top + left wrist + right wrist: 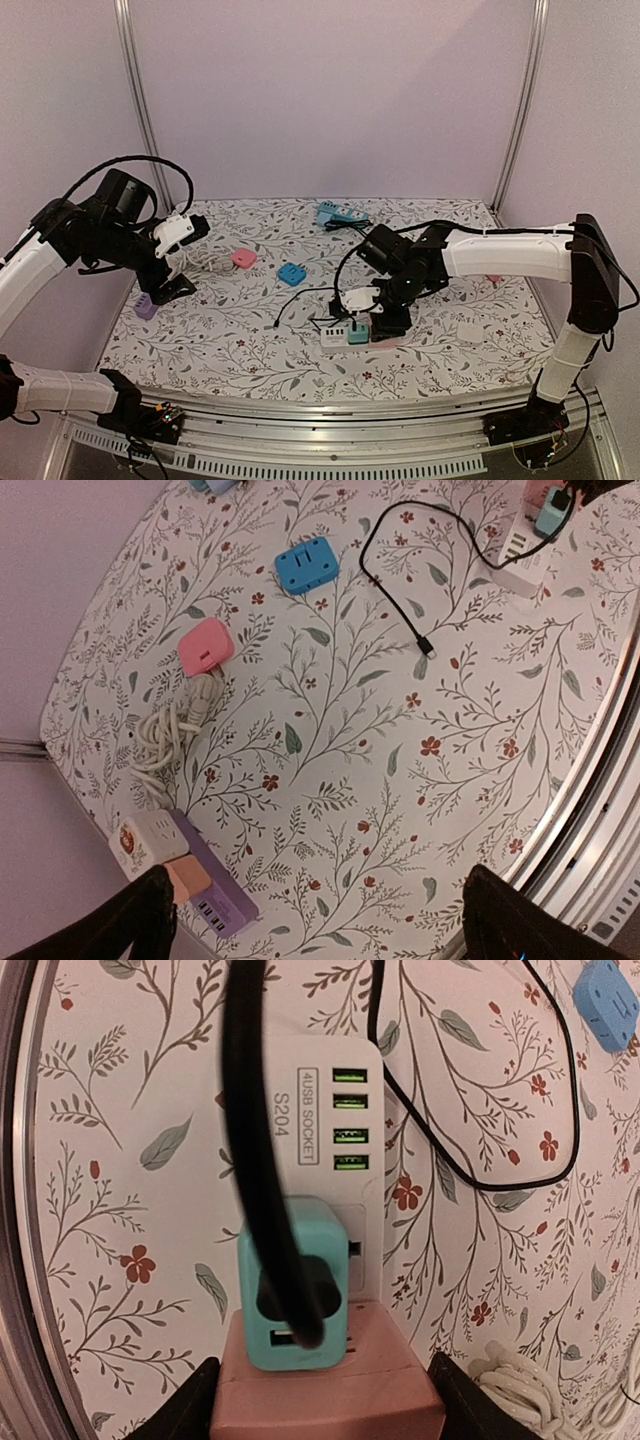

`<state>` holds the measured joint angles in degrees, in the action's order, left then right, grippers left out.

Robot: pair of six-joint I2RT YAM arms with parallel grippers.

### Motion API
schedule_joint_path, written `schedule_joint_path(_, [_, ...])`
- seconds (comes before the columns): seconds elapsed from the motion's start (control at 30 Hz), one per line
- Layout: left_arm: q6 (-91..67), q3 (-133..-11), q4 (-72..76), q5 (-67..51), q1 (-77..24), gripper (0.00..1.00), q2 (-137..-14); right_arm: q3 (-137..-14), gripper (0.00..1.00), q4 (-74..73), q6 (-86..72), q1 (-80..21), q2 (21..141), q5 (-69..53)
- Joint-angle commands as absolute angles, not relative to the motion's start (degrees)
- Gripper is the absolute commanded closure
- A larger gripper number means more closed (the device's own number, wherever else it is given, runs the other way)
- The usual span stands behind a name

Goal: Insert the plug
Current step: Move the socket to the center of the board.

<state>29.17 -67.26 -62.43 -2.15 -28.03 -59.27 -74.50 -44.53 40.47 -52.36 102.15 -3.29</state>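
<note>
A white power strip (330,1110) lies on the flowered table, near the front middle in the top view (335,337). A teal adapter (300,1250) sits in it, and a black cable (250,1110) runs from the adapter's face. Right beside the adapter stands a pink plug block (330,1390). My right gripper (325,1400) is shut on this plug, with a finger against each of its sides. My left gripper (315,920) hangs open over bare table at the left, nothing between its fingers.
A purple power strip (215,890) with a white and an orange block on it lies by the left finger. A coiled white cord (170,730), a pink cube (205,647) and a blue cube (306,565) lie further in. A teal strip (330,212) sits at the back.
</note>
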Motion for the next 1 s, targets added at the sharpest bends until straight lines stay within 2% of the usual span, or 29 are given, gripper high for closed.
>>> schedule_joint_path(0.0, [29.5,-66.9,-61.8,-3.0,-27.1,0.01,-58.8,-71.4,0.42,-45.2,33.8,-49.9,101.4,3.9])
schedule_joint_path(0.27, [29.5,-66.9,-61.8,-3.2,-26.9,0.00,-58.9,-65.4,0.39,-45.5,31.3,-43.7,97.0,8.0])
schedule_joint_path(0.63, [29.6,-67.8,-61.8,-3.3,-26.8,0.00,-59.7,-61.0,0.35,-45.9,38.6,-34.9,95.4,9.1])
schedule_joint_path(0.7, [29.5,-67.8,-61.8,-3.5,-26.8,0.00,-59.8,-61.6,0.31,-45.8,39.3,-33.3,95.2,8.7])
schedule_joint_path(0.77, [29.5,-67.9,-61.8,-3.6,-26.8,0.00,-59.9,-62.5,0.21,-45.9,39.7,-33.0,95.3,8.8])
schedule_joint_path(0.83, [29.5,-68.0,-61.8,-3.6,-26.8,0.00,-60.1,-63.5,0.03,-45.9,39.9,-32.9,95.3,7.8])
schedule_joint_path(0.97, [29.6,-68.2,-61.9,-3.5,-26.8,0.00,-60.3,-65.9,0.01,-46.2,39.2,-33.0,94.4,5.7])
